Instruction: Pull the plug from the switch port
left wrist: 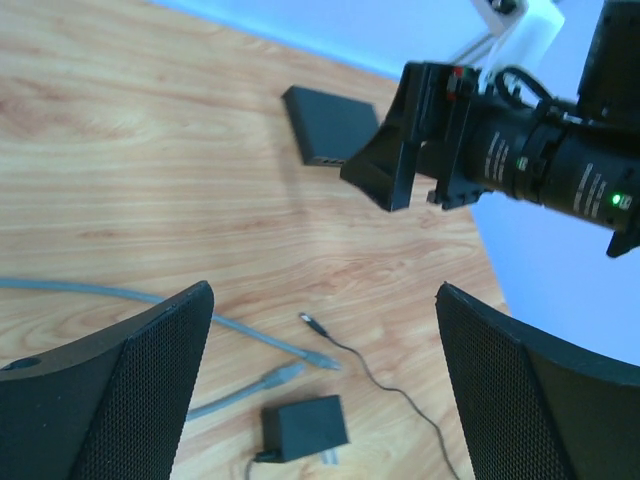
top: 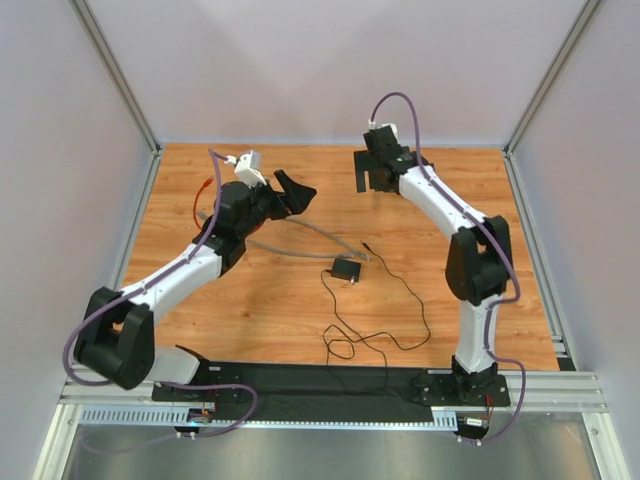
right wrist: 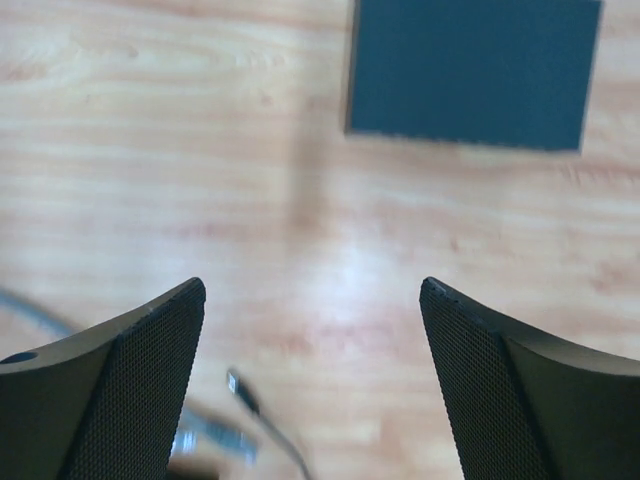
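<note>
The flat black switch box [left wrist: 330, 120] lies on the wooden table, and it fills the top right of the right wrist view [right wrist: 470, 70]. No cable shows in its near sockets. A grey cable [top: 300, 240] lies loose on the table with both plugs free, one [left wrist: 325, 358] beside the other [left wrist: 280, 376]. The thin black cord's plug [left wrist: 312, 322] also lies free. My left gripper [left wrist: 322, 290] hangs open to the left of these plugs, holding nothing [top: 297, 193]. My right gripper [right wrist: 312, 285] is open and empty just in front of the switch [top: 372, 175].
A small black square adapter [top: 347, 269] sits mid-table, its thin black cord [top: 400, 300] looping toward the near edge. A red wire [top: 198, 200] shows behind the left arm. White walls with metal posts enclose the table on three sides.
</note>
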Motion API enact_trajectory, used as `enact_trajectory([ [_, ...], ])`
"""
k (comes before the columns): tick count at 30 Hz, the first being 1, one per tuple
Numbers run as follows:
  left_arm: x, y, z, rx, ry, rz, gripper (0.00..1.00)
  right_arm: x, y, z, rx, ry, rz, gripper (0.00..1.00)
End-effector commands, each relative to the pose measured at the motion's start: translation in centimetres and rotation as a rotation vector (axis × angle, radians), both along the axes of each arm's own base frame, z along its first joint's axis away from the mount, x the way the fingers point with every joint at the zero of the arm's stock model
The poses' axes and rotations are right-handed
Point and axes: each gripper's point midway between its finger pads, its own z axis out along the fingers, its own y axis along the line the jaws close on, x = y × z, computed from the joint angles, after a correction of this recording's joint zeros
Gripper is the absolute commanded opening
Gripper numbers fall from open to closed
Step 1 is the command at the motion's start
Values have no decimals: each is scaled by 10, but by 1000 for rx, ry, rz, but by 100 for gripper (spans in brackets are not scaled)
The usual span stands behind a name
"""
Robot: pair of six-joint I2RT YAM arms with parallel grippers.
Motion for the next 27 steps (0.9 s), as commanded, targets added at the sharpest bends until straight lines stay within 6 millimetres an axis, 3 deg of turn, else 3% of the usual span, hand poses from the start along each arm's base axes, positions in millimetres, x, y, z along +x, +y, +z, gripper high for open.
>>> enact_trajectory([
  [1, -27, 0, 39, -6, -70, 1, 100, -37, -10, 53, 152, -75, -84, 90],
  [2, -43, -1, 30, -30, -52, -15, 100, -60, -15, 22, 151, -12, -82, 90],
  [3, -53, -2, 25, -59, -45, -25, 100, -71, -16, 18, 177, -5, -88, 90],
  [4, -64, -5, 18, -109, -16, -28, 100, -86, -15, 29, 237, -28, -92, 90],
  [5, -84, -6, -3, -119, 9, -49, 100, -111, -23, 3, 227, 32, -107, 89],
  [7, -101, -5, -21, -126, 62, -56, 100, -138, -26, 14, 269, -6, -102, 88],
  [8, -115, 0, -37, -105, 99, -57, 100, -165, -32, -13, 267, 47, -114, 88],
  [9, -124, 1, -42, -96, 110, -66, 100, -176, -31, -12, 292, 38, -105, 89],
  [10, -130, 3, -46, -90, 114, -72, 100, -189, -24, 12, 373, -23, -66, 88],
  [13, -155, 13, -57, -87, 121, -101, 100, -236, -21, 20, 506, -81, -12, 93],
  [14, -163, 17, -49, -102, 97, -111, 100, -246, -20, 24, 559, -98, -14, 100],
  [15, -168, 20, -48, -107, 89, -114, 100, -263, -24, 28, 611, -133, 5, 100],
  [17, -180, 24, -54, -114, 88, -132, 100, -277, -25, 35, 675, -181, 25, 100],
  [18, -186, 27, -47, -141, 60, -140, 100, -285, -28, 48, 736, -239, 29, 100],
  [20, -199, 31, -45, -179, 26, -165, 100, -297, -28, 33, 787, -243, 31, 100],
  [21, -204, 31, -43, -207, 18, -176, 100, -303, -30, 41, 844, -283, 22, 100],
  [22, -211, 30, -42, -234, 6, -207, 100, -315, -25, 24, 863, -230, 51, 100],
  [25, -229, 31, -56, -305, -11, -259, 100, -334, -24, 4, 932, -190, 48, 100],
  [27, -237, 35, -52, -325, -21, -270, 100, -340, -25, -1, 986, -208, 34, 100],
])
